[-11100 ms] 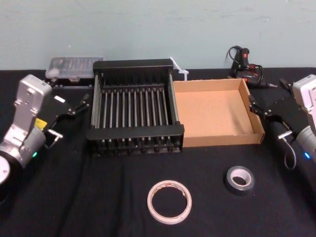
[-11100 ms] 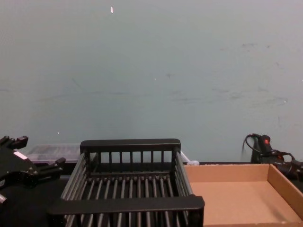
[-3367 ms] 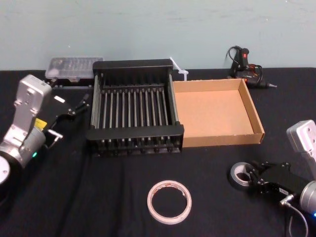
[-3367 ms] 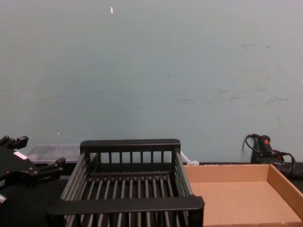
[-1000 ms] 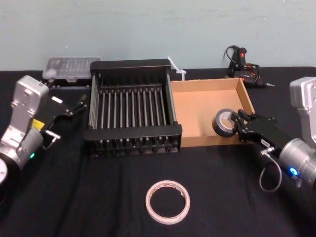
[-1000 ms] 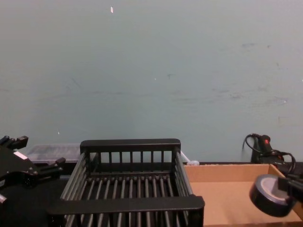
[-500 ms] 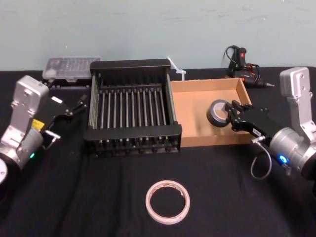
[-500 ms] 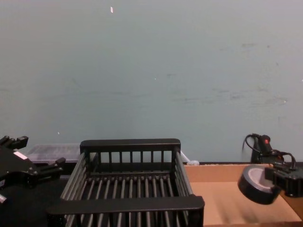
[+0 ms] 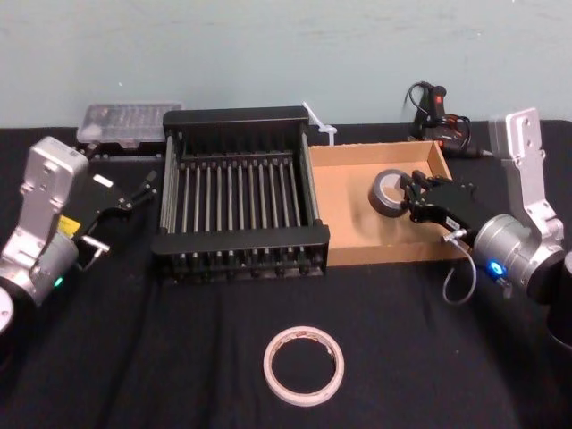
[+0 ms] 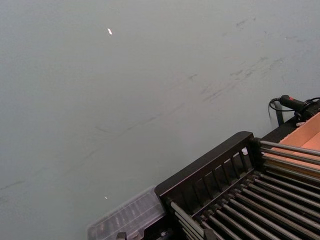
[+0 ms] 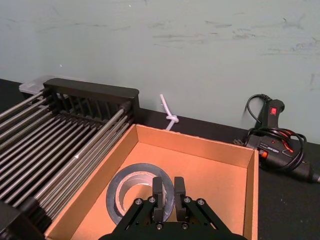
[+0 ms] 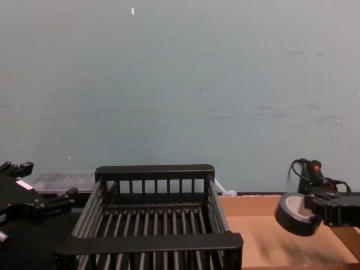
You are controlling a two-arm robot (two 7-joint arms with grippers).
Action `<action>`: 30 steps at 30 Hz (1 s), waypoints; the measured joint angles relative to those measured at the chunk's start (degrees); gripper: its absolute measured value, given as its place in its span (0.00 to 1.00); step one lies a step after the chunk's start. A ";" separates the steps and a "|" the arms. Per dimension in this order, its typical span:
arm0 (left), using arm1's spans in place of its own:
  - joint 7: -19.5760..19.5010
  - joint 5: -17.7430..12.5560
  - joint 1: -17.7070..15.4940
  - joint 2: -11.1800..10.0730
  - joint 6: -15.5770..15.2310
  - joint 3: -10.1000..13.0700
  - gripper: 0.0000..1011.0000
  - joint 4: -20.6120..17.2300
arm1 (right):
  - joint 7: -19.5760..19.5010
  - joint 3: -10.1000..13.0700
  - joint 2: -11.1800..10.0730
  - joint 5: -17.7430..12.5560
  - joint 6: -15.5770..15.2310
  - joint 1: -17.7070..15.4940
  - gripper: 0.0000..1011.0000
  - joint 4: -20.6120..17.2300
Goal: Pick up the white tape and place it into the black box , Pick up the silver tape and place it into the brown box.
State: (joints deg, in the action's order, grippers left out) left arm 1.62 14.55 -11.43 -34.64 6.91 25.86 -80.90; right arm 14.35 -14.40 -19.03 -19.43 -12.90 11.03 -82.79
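The silver tape (image 9: 388,192), a thick dark grey roll, hangs above the inside of the brown box (image 9: 349,214). My right gripper (image 9: 414,198) is shut on the roll's wall. In the right wrist view its fingertips (image 11: 158,188) pinch the silver tape (image 11: 131,192) over the brown box (image 11: 210,167). The chest view shows the silver tape (image 12: 294,215) held clear of the brown box (image 12: 259,236). The white tape (image 9: 305,365) lies flat on the cloth near the front. The black box (image 9: 239,117) stands left of the cardboard tray. My left gripper (image 9: 125,210) rests open beside the crate's left side.
A clear plastic case (image 9: 128,121) sits behind the crate at the back left. A glue gun with cables (image 9: 438,112) lies behind the tray, and a white tie (image 9: 320,125) lies left of the glue gun. Black cloth covers the table.
My right gripper has carried the silver tape farther back and left, from the cloth in front of the tray to over its inside. The left arm and the white tape have not moved.
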 joint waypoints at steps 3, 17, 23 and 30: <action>0.00 0.00 0.00 0.00 0.00 0.00 0.99 0.00 | 0.01 -0.06 0.44 0.28 0.00 0.86 0.14 1.17; 0.00 0.00 0.00 0.00 0.00 0.00 0.99 0.00 | 0.19 -0.34 2.17 1.85 0.68 4.23 0.14 6.11; 0.00 0.00 0.00 0.00 0.00 0.00 0.99 0.00 | 0.56 -0.42 2.70 2.50 0.92 5.51 0.14 7.99; 0.00 0.00 0.00 0.00 0.00 0.00 0.99 0.00 | 1.12 -0.63 3.12 3.25 1.12 7.11 0.14 10.26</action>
State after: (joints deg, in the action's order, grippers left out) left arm 1.62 14.55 -11.43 -34.64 6.91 25.86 -80.90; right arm 15.47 -15.03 -15.91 -16.19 -11.79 18.14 -72.53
